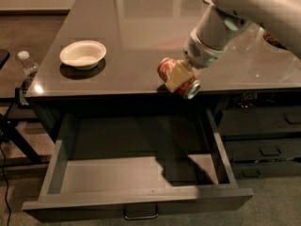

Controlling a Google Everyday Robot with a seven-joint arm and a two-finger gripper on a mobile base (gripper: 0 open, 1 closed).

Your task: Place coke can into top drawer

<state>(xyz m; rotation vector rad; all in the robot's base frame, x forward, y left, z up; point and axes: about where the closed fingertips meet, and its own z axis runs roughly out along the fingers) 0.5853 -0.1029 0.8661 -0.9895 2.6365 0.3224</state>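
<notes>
The coke can (pixel 165 69) is red with a silver end and lies tilted on its side in my gripper (pixel 178 77). The gripper is shut on the can and holds it at the front edge of the tabletop, right of centre. My white arm (pixel 221 29) reaches in from the upper right. The top drawer (pixel 136 199) is pulled wide open below the tabletop. Its pale grey inside shows nothing in it, and its metal handle (pixel 140 214) is at the bottom edge. The can is still above the tabletop, not yet over the drawer.
A white bowl (pixel 83 53) sits on the dark tabletop (pixel 136 18) at the left. A plastic bottle (pixel 27 66) stands beside the table's left edge. Dark smaller drawers (pixel 261 133) with black handles are at the right. A black stand and cable are at the far left.
</notes>
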